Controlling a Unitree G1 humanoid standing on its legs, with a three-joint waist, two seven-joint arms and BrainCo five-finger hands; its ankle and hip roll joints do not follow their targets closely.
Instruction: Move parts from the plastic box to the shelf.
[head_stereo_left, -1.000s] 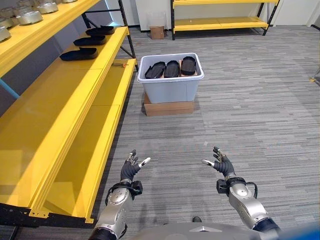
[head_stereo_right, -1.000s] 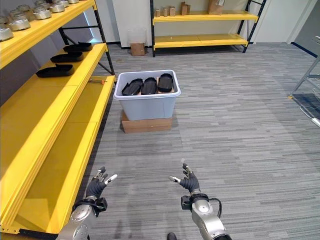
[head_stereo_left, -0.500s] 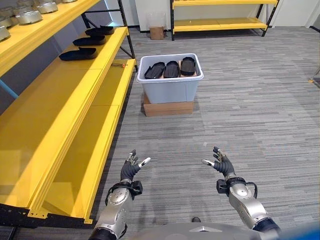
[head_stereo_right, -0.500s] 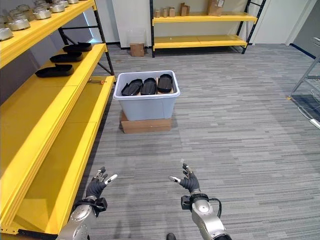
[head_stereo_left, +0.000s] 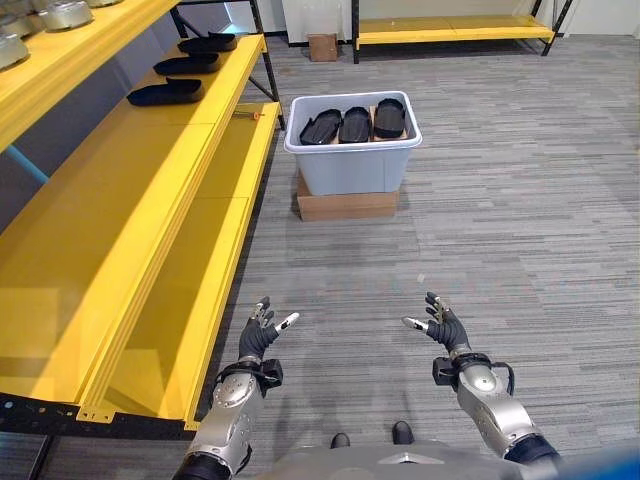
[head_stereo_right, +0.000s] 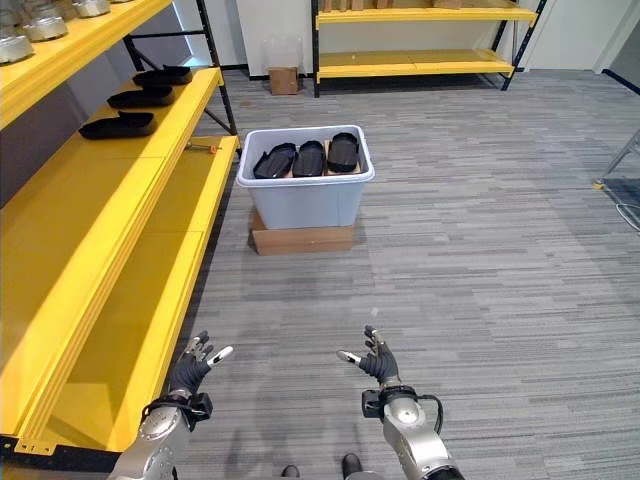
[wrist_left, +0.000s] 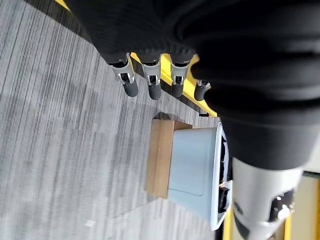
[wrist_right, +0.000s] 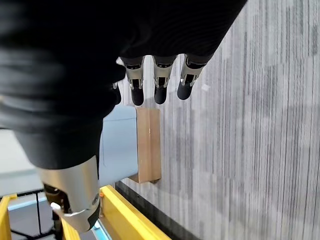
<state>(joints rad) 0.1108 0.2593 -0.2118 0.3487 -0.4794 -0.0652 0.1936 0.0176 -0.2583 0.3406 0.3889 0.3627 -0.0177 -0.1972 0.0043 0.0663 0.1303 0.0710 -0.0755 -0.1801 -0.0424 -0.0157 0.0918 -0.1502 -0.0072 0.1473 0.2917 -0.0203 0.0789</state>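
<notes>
A pale grey plastic box (head_stereo_left: 352, 160) stands on a flat cardboard carton (head_stereo_left: 346, 206) on the carpet ahead, with three black oval parts (head_stereo_left: 355, 124) lying side by side in it. Three more black parts (head_stereo_left: 165, 92) rest in a row on the far end of the yellow shelf (head_stereo_left: 120, 210) at my left. My left hand (head_stereo_left: 258, 338) and right hand (head_stereo_left: 441, 327) hover high over the carpet, far short of the box, both open and holding nothing. The box (wrist_left: 192, 170) also appears past my left hand's fingers (wrist_left: 152, 90).
The long yellow shelf's lower board (head_stereo_left: 185, 320) runs along my left side, close to my left hand. An upper shelf (head_stereo_left: 70, 40) carries metal parts (head_stereo_left: 68, 13). A second yellow rack (head_stereo_right: 420, 62) and a small carton (head_stereo_left: 322, 46) stand at the far wall.
The whole picture has shifted: the box and shelf now sit a little nearer and higher in view as the camera moved. Both hands keep the same open pose.
</notes>
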